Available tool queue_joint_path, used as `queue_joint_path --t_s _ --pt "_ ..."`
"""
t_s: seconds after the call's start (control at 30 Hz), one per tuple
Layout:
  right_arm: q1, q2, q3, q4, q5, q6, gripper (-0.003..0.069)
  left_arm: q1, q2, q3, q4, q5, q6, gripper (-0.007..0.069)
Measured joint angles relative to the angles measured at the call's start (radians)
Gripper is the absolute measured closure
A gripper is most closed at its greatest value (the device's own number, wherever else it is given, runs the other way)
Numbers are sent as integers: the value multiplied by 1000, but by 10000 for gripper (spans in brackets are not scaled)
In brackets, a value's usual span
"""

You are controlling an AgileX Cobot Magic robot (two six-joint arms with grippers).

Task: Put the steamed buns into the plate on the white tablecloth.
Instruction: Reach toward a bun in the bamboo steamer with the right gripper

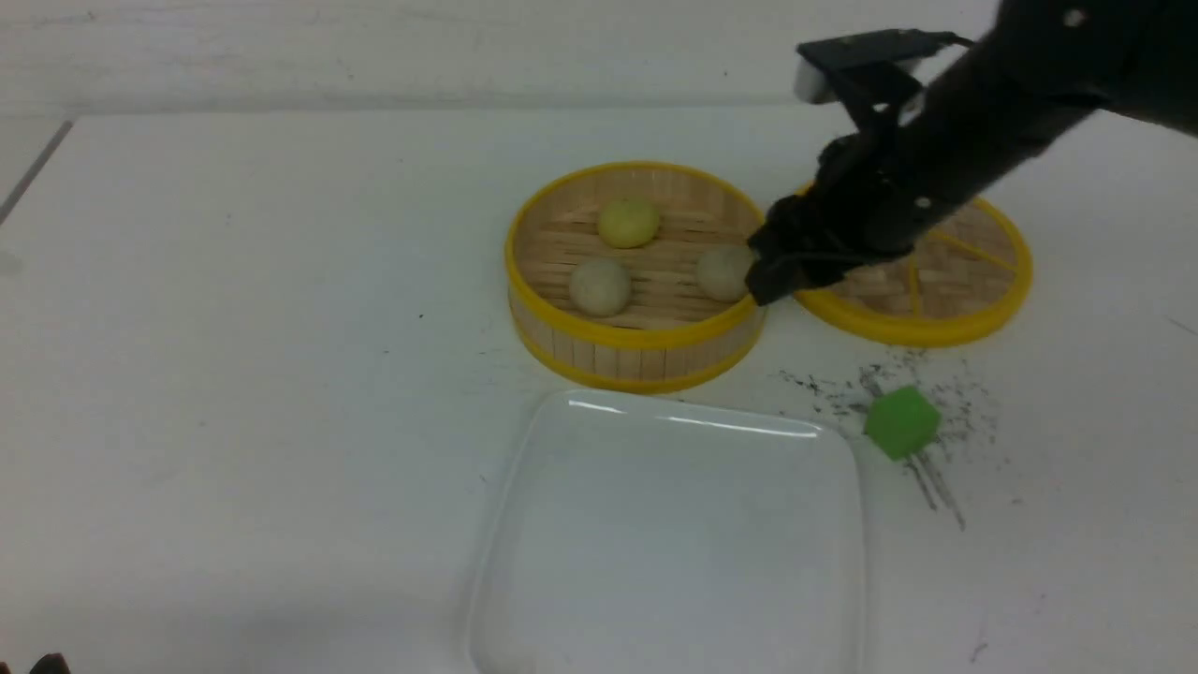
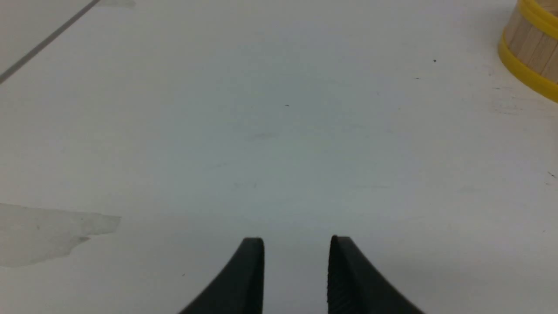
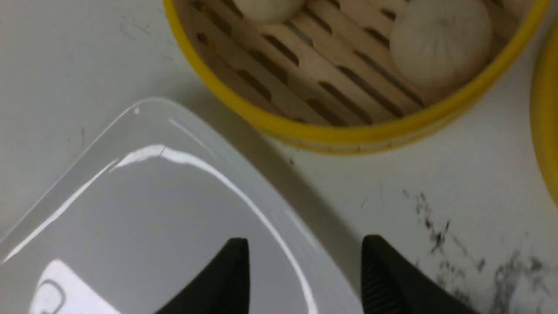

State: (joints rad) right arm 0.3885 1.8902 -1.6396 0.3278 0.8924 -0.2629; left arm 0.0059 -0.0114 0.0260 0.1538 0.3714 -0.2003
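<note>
Starting at the bottom of the front view, you see the plate [image 1: 693, 421] at lower centre on the white tabletop [image 1: 234, 374]. Just above it, the steamer [image 1: 636, 360] holds the left beige bun [image 1: 600, 286], the right beige bun [image 1: 723, 272] and, farther back, the yellow bun [image 1: 628, 222]. Your right tool [image 1: 763, 276] hangs released, fingers spread, just beside the right beige bun. Your left tool [image 2: 296, 242] is likewise released in its wrist view.

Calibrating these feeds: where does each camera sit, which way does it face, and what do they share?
Front: between the arms, facing forward over white tablecloth, steamer, steamed buns, plate; right arm shows.
Left wrist: on that wrist, facing tablecloth past the open left gripper.
Right wrist: on that wrist, facing down past the open right gripper at plate and steamer.
Shared: all three show the steamer.
</note>
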Motion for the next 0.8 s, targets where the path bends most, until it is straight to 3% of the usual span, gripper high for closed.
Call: queue_joint_path --t_s 0.3,0.6,0.73,0.77,0.8 --pt "8 228 -254 -125 -81 0 228 0 0 0 0 0 0 384" --pt "8 351 -265 -183 -214 0 273 0 0 0 0 0 0 384" --pt "8 368 -269 -196 -230 0 398 0 0 0 0 0 0 384" --pt "8 368 -272 -197 -230 -1 512 0 0 0 0 0 0 384" --pt "8 367 -272 -197 -230 -1 562 0 0 0 0 0 0 384"
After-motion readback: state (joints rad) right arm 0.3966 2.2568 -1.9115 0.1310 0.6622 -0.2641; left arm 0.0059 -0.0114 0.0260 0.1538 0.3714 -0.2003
